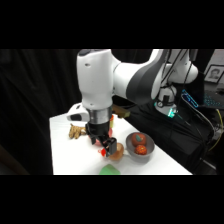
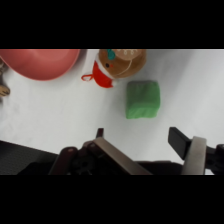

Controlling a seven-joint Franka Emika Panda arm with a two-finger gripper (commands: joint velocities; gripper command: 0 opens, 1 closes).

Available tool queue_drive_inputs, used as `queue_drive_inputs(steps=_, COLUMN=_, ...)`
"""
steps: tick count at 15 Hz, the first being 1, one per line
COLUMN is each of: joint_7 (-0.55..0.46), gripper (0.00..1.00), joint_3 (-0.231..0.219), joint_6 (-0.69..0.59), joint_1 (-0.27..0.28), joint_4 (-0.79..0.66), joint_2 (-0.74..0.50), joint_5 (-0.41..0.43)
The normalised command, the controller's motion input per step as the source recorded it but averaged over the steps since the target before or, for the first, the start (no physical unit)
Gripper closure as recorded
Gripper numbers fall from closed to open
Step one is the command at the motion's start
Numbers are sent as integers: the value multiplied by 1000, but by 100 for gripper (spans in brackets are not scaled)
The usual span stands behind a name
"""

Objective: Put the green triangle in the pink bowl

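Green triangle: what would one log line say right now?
green triangle: on table, untouched | fingers: open, empty, above it | pink bowl: empty

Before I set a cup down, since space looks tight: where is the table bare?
Bare: the white table's front left, below the tan item. Crowded: around the flat green block, the brown-and-red toy and the grey metallic bowl.

Side camera looks across the table [image 1: 65, 150]; wrist camera looks down close.

The round reddish-pink bowl [image 2: 42, 62] is cut off by the wrist view's top, beyond the hand [image 2: 150, 147]; the side view's arm hides it.
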Motion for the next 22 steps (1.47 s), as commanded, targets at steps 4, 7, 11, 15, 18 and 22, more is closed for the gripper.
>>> queue_drive_inputs(steps=4, joint_7=173, gripper=0, joint_3=-79, joint_6=143, joint_1=134, joint_4=386, joint_2=417, joint_5=-171)
queue_drive_inputs(steps=7, joint_7=177, gripper=0, joint_3=-100, joint_6=151, joint_1=137, joint_4=228, joint_2=283, joint_5=-133)
queue_drive_inputs(steps=11, joint_7=164, gripper=0, joint_3=-99, joint_6=148, joint_1=116, joint_4=142, joint_2=195, joint_5=-100)
queue_drive_inputs(steps=15, joint_7=138, gripper=0, joint_3=-90, joint_6=133, joint_1=81, joint_4=123, joint_2=167, joint_5=-70)
queue_drive_inputs(steps=18, joint_7=115, gripper=0, joint_3=-48, joint_6=107, joint_1=84, joint_4=52, joint_2=96, joint_5=-34)
queue_drive_inputs(steps=22, joint_7=87, gripper=0, joint_3=-30, joint_6=86, joint_1=75, joint_4=5, joint_2=72, joint_5=-20)
